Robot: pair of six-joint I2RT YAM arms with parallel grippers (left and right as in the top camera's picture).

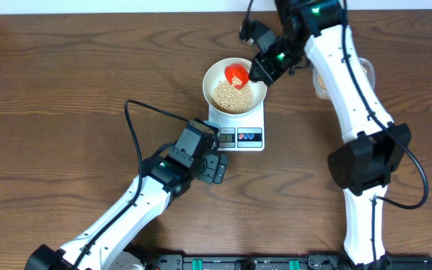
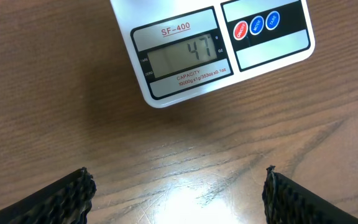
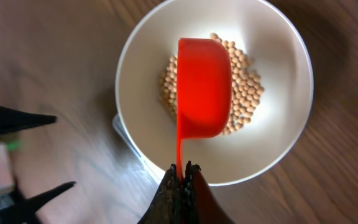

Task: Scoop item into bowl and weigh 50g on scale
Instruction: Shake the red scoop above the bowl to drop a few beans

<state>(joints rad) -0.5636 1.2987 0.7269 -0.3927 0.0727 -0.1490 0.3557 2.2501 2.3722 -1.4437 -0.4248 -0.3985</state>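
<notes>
Beans (image 1: 233,96) lie heaped in the bowl (image 1: 212,79) atop the scale (image 1: 238,137), which reads 47, below the red scoop (image 3: 202,87) whose handle the right fingers (image 3: 174,193) pinch, while the left fingers (image 2: 61,198) gape wide before the scale.

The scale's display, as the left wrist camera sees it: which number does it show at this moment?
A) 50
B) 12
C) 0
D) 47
D: in the left wrist view, the grey display on the scale reads 47, just under the label SF-400.
</notes>
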